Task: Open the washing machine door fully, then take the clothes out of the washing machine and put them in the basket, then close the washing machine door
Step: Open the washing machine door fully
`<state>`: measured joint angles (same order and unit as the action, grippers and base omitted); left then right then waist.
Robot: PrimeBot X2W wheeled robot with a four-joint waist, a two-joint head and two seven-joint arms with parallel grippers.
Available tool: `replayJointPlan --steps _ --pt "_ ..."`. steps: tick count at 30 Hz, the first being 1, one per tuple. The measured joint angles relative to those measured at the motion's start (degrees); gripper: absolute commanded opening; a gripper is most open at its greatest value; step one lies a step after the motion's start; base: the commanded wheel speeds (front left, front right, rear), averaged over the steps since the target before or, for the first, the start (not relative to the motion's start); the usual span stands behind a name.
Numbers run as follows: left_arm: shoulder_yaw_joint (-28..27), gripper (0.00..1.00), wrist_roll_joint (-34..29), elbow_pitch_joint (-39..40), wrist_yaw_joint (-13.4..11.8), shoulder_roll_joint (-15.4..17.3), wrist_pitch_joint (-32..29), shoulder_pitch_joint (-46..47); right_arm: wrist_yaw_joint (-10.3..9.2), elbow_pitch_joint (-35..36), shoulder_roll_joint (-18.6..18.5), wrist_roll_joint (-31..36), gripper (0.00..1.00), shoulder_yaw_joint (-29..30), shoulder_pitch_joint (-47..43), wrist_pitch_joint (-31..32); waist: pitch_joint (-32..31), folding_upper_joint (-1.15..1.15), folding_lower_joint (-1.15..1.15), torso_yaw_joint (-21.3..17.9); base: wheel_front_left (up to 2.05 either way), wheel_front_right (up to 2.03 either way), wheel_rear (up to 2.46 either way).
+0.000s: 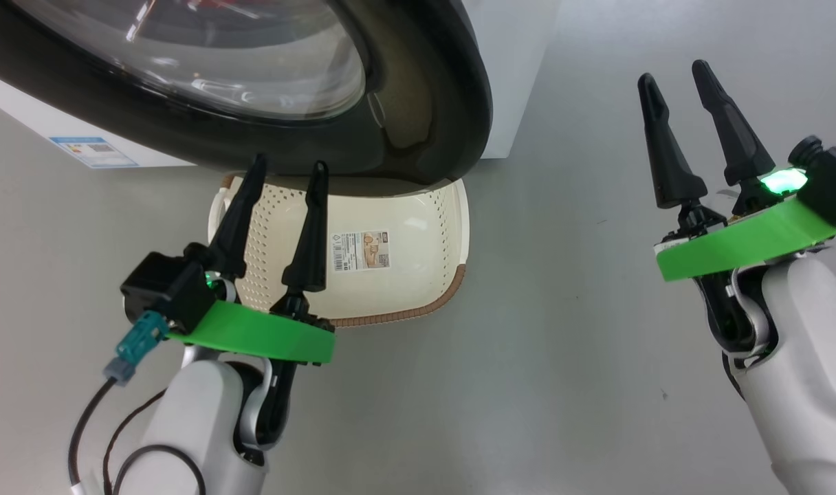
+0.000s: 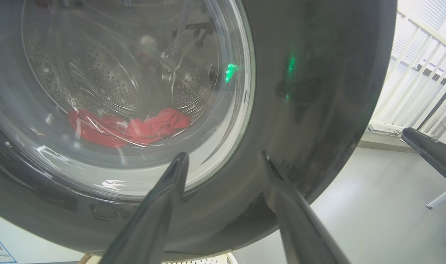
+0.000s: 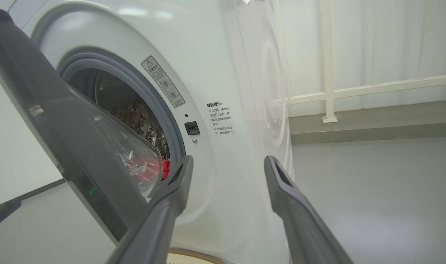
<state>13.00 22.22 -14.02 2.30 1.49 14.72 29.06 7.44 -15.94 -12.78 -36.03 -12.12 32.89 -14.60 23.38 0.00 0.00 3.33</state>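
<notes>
The washing machine door [image 1: 418, 103], black-rimmed with a glass bowl, stands partly open and overhangs the cream basket [image 1: 404, 275] on the floor. My left gripper [image 1: 288, 166] is open, its tips just below the door's lower rim [image 2: 311, 110]; I cannot tell if they touch. Red clothes [image 2: 127, 126] lie in the drum behind the glass. My right gripper [image 1: 672, 72] hangs open and empty over the floor, off to the right. The right wrist view has the white washing machine [image 3: 223, 73], its grey ring [image 3: 164, 110], the door edge-on [image 3: 61, 121] and a bit of red cloth [image 3: 166, 168].
A white railing [image 3: 329, 73] runs along the wall beyond the machine. A dark finger of my right gripper, with a pale leg [image 2: 432, 154] behind it, shows to the right in the left wrist view. Grey floor [image 1: 562, 344] spreads between my arms. A blue label [image 1: 95, 151] sits on the machine.
</notes>
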Motion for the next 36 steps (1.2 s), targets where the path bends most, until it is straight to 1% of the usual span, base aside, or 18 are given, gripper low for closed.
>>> replayJointPlan --steps 4,7,10,13,19,28,36 --pt "-0.04 1.0 0.03 0.9 -0.09 0.01 0.0 -0.18 0.01 4.49 3.64 11.83 1.0 5.22 -3.72 -0.04 0.15 0.0 0.0 0.03 0.0 0.0 0.0" --pt "-0.01 1.0 0.05 1.71 -0.53 0.02 0.0 -1.05 0.01 7.64 6.43 15.78 1.0 7.48 -7.45 -0.04 0.22 0.0 0.0 0.13 0.0 0.0 0.0" --pt "0.04 1.0 0.07 2.42 -0.86 0.03 0.0 -1.43 0.01 9.84 7.59 18.9 1.0 8.66 -10.64 -0.04 0.34 0.0 0.0 0.11 0.0 0.0 0.0" --pt "0.14 1.0 0.05 2.63 -1.33 0.04 0.0 -2.02 0.01 12.03 8.11 20.14 1.0 9.73 -12.26 -0.04 0.53 0.0 0.0 0.11 0.0 0.0 0.0" --pt "0.27 1.0 -0.03 2.91 -1.41 0.05 0.0 -2.09 0.01 15.73 9.11 21.61 1.0 9.94 -15.99 -0.04 0.98 0.0 0.0 0.23 0.0 0.0 0.0" --pt "0.25 1.0 -0.15 3.08 -1.83 0.07 0.0 -2.1 0.01 17.27 9.39 21.94 1.0 10.14 -17.75 -0.04 0.99 0.0 0.0 -0.04 0.0 0.0 0.0" --pt "0.4 1.0 -0.16 3.11 -1.86 0.08 0.0 -2.22 0.01 16.35 9.53 21.93 1.0 9.1 -18.91 -0.04 0.67 0.0 0.0 -0.06 0.0 0.0 0.0"
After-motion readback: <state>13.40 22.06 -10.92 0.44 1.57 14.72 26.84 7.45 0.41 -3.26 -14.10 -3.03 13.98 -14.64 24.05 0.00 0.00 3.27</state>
